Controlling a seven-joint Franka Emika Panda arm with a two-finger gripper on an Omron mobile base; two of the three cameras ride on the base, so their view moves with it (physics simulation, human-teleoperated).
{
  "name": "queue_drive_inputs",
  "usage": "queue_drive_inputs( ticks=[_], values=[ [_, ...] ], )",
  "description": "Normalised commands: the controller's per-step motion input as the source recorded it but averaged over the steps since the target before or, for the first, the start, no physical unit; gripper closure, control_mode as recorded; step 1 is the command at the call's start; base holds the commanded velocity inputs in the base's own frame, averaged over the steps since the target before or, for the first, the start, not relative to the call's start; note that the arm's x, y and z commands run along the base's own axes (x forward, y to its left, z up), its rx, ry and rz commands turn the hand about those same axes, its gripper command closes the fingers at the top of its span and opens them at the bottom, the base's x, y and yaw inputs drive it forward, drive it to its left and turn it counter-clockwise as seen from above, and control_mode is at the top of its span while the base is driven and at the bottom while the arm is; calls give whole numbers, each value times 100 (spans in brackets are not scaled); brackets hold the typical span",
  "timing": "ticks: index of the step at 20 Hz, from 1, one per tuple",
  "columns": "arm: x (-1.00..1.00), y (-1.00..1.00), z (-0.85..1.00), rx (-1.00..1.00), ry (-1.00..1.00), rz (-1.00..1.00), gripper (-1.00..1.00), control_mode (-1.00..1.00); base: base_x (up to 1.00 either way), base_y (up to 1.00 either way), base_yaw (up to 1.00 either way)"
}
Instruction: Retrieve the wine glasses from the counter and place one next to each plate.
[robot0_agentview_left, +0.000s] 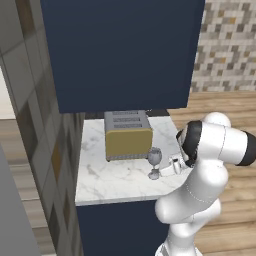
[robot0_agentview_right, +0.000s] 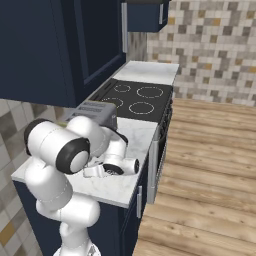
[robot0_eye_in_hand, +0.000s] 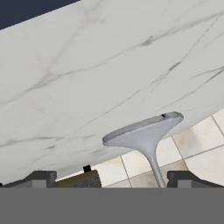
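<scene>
Marble counter (robot0_agentview_left: 115, 175), smoky stemmed wine glass (robot0_agentview_left: 154, 163) — upright

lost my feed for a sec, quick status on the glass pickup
Gripper open, fingers just short of the wine glass stem, not closed. Glass upright on the counter. Toaster right behind the glass.
</scene>
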Motion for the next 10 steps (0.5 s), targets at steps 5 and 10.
queue_drive_inputs(
  ticks=[5, 10],
  values=[
    [0, 7, -26, 0, 0, 0, -100, -100, 0, 0, 0],
    [-4, 17, -19, 0, -2, 0, -100, -100, 0, 0, 0]
  ],
)
